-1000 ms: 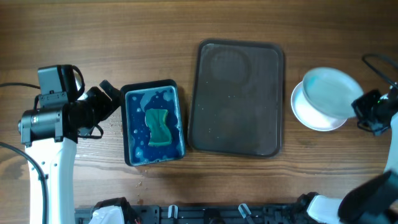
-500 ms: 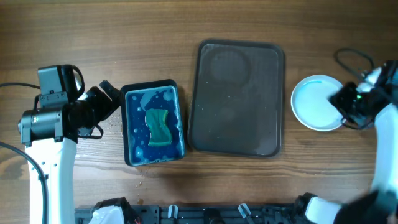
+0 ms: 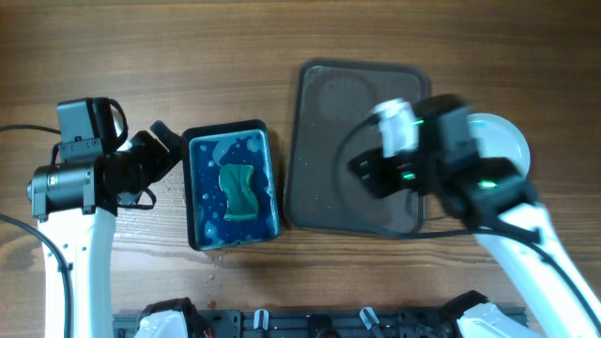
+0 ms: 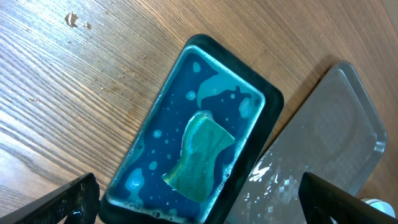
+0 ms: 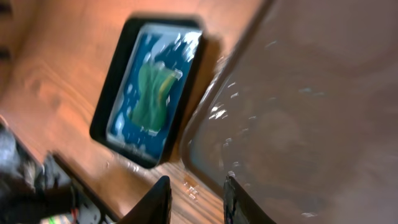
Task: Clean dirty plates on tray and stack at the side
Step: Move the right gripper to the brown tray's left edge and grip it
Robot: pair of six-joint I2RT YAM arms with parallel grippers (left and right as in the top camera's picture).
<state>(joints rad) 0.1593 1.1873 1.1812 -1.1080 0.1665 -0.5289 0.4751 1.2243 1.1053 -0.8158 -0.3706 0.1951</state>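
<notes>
The grey tray (image 3: 324, 113) lies in the middle of the table with no plates on it, only water drops. Stacked white plates lie on the table right of the tray, partly hidden by my right arm. My right gripper (image 3: 364, 172) hovers over the tray's front half, open and empty; in the right wrist view my right gripper (image 5: 196, 202) sits above the tray's (image 5: 311, 93) front left corner. My left gripper (image 3: 167, 143) is open and empty just left of the blue tub (image 3: 199, 150); in the left wrist view my left gripper (image 4: 205, 205) spans the tub's (image 4: 155, 137) near end.
The tub holds soapy water and a green sponge (image 3: 240, 192), which also shows in the left wrist view (image 4: 199, 155) and the right wrist view (image 5: 150, 93). The tray's left edge (image 4: 311, 137) almost touches the tub. Crumbs (image 4: 74, 20) lie on the wood left of the tub.
My right arm let a white plate down on another plate at the right, then swung left to over the tray. The left arm has not moved.
</notes>
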